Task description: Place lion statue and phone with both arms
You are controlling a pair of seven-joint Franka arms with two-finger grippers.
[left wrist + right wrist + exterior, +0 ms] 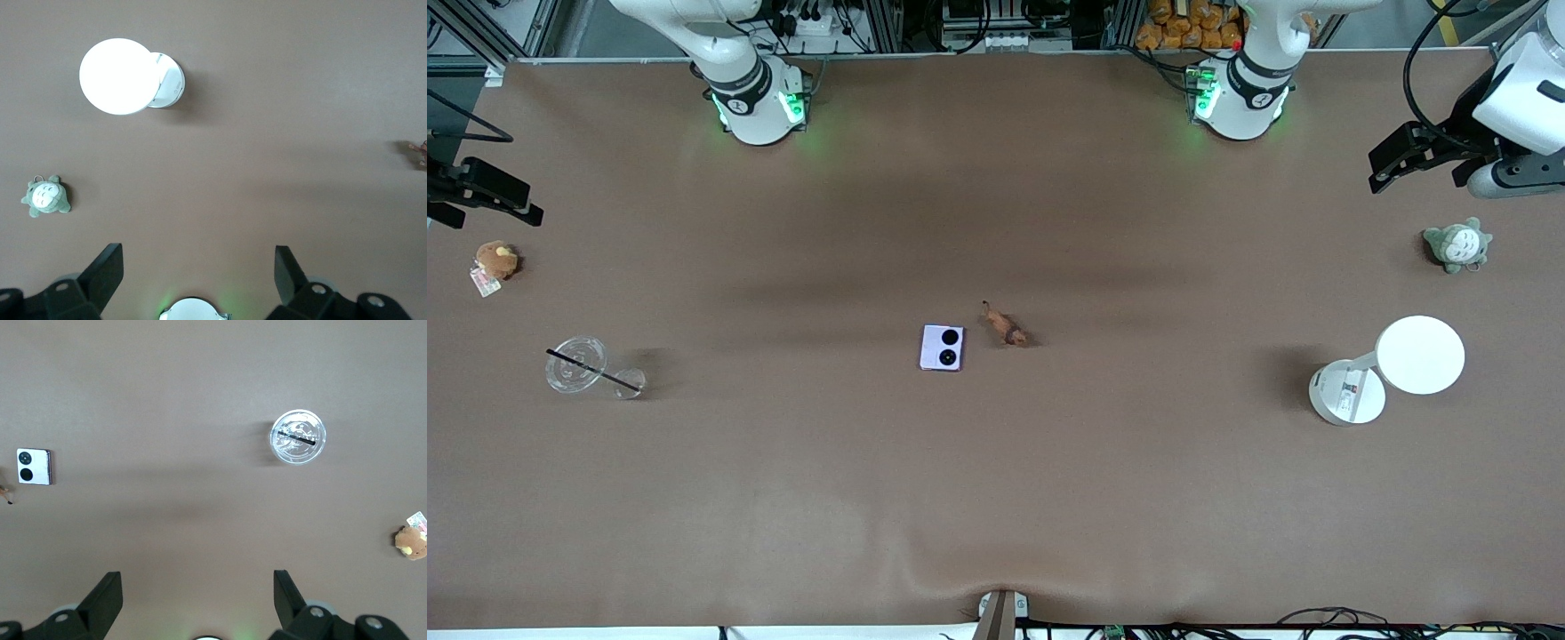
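Observation:
The phone, a pale lilac square with two black camera circles, lies flat near the middle of the table and also shows in the right wrist view. Beside it, toward the left arm's end, lies the small reddish-brown lion statue, which shows at the edge of the left wrist view. My left gripper hangs open over the left arm's end of the table, nothing between its fingers. My right gripper hangs open and empty over the right arm's end. Both are well away from the two objects.
A white round-headed lamp and a grey-green plush sit at the left arm's end. A brown plush with a tag and a clear cup with a black straw sit at the right arm's end.

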